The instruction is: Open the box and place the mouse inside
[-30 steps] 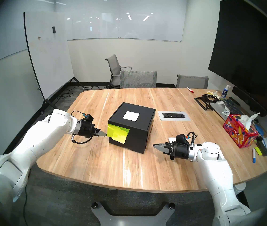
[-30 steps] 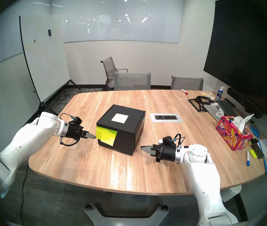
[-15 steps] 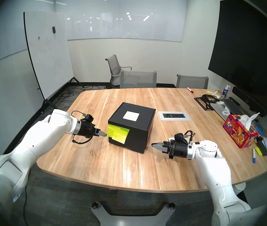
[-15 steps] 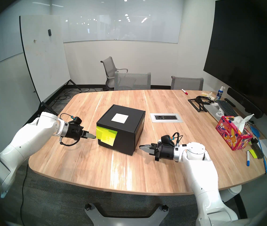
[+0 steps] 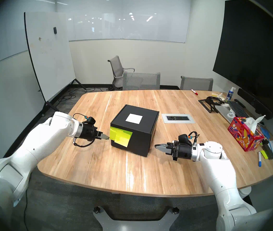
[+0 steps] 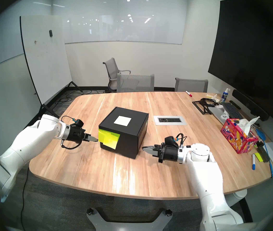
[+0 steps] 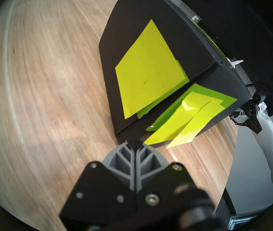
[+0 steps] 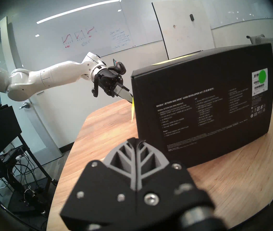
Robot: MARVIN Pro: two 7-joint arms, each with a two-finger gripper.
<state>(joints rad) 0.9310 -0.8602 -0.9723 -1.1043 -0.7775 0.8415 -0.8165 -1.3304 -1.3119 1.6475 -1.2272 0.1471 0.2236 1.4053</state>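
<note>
The black box (image 5: 139, 139) stands shut in the middle of the table, with a white label (image 5: 134, 118) on its lid and yellow-green sticky notes (image 5: 120, 136) on its front flap. My left gripper (image 5: 107, 137) is shut, and its tips rest at the box's front left corner by the notes (image 7: 147, 79). The left wrist view shows the fingers (image 7: 129, 152) pressed together with nothing between them. My right gripper (image 5: 155, 145) is also shut and empty, and it hovers a little off the box's printed right side (image 8: 207, 100). The mouse is hidden.
A red floral tissue box (image 5: 244, 135) stands at the right edge, with a blue marker (image 5: 259, 160) and papers beside it. A power outlet panel (image 5: 178, 118) is set into the table right of the box. A keyboard (image 5: 236, 108) and cables lie far right. Chairs stand behind the table.
My right gripper has moved left and a little away from me, toward the box's right side. A small white thing seen behind it before is now covered. The left arm has not moved.
</note>
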